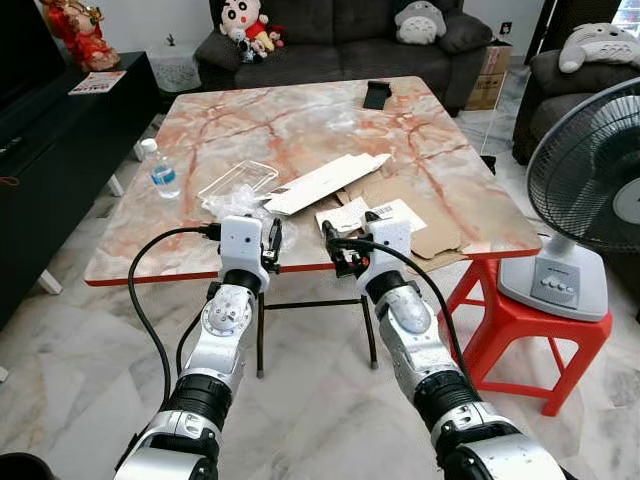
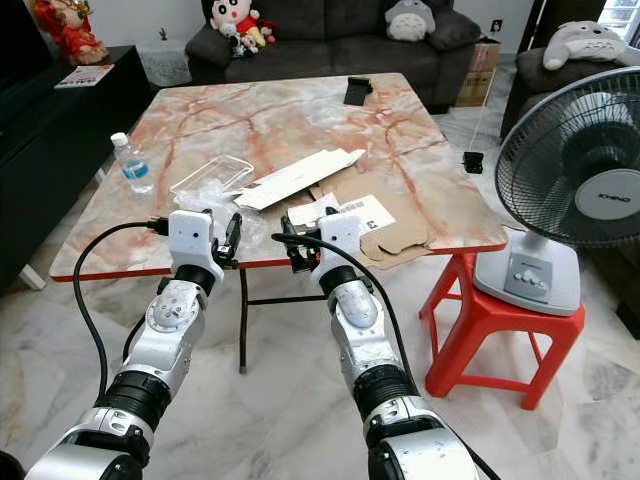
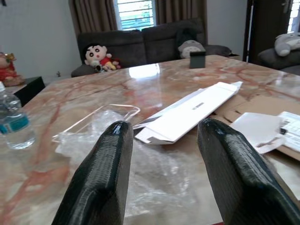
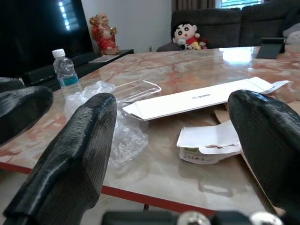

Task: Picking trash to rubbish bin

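Trash lies on the near half of the marble table [image 1: 300, 120]: a clear plastic tray [image 1: 238, 180], crumpled clear wrap [image 1: 225, 207], a long flat white carton [image 1: 325, 183], a small white labelled card [image 1: 345, 215] and brown cardboard [image 1: 420, 215]. My left gripper [image 1: 272, 238] is held at the table's front edge, open, with the wrap [image 3: 154, 173] and carton [image 3: 187, 115] just beyond its fingers. Beside it my right gripper [image 1: 335, 250] is also open at the edge, facing the white card [image 4: 208, 143] and the wrap [image 4: 122, 136]. Neither gripper holds anything.
A water bottle [image 1: 160, 170] stands near the table's left edge, and a black object [image 1: 376, 95] lies at the far end. To the right a fan [image 1: 590, 190] rests on a red stool [image 1: 520, 320]. A sofa [image 1: 340, 40] stands behind, a black cabinet [image 1: 60, 150] at left.
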You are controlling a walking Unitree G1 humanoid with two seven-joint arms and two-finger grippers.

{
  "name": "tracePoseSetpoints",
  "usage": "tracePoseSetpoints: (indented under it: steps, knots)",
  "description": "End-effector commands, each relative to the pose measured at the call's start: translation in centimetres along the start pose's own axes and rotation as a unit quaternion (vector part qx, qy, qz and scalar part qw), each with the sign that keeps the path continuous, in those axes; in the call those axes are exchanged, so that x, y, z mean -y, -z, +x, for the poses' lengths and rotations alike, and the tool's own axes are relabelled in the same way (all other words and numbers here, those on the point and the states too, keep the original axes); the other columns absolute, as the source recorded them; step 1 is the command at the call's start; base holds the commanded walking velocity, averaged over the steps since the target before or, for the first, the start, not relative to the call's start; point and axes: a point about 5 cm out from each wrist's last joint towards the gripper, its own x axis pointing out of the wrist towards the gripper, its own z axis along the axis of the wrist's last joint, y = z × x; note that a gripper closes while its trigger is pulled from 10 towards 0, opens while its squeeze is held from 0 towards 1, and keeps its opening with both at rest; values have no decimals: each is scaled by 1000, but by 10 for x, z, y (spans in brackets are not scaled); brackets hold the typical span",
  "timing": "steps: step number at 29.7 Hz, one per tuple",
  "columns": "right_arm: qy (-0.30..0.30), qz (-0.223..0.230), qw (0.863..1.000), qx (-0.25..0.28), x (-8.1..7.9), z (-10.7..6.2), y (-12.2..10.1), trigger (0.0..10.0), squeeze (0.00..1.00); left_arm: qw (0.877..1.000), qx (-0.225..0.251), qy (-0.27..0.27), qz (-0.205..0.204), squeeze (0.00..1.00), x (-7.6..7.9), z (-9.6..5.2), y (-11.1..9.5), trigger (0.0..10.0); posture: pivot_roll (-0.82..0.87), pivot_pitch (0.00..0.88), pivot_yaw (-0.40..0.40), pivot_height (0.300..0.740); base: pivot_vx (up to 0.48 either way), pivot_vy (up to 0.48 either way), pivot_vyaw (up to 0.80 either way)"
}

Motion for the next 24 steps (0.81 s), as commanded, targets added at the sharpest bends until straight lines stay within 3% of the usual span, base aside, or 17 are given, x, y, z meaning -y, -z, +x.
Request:
tracePoseSetpoints:
  steps: [1, 6, 11, 24]
  knots:
    - [-10, -12, 1000, 0, -3, 2, -2, 10000, 0, 1000, -1, -3, 10, 0, -2, 0, 0, 10000, 20, 0, 52, 740, 255, -334, 0]
    - [-16, -35, 999, -4, -6, 2, -1, 10000, 0, 1000, -1, -9, 8, 0, -4, 0, 0, 10000, 22, 0, 48, 740, 252, -316, 88]
    - [-14, -23, 1000, -8, -7, 1, 1, 10000, 0, 1000, -3, -14, 8, 0, -6, -2, 2, 10000, 23, 0, 47, 740, 251, -304, 176]
    - [-14, -19, 1000, -7, -5, 3, -1, 10000, 0, 1000, 5, -28, -3, 0, -7, 0, -2, 10000, 29, 0, 35, 740, 0, 0, 0]
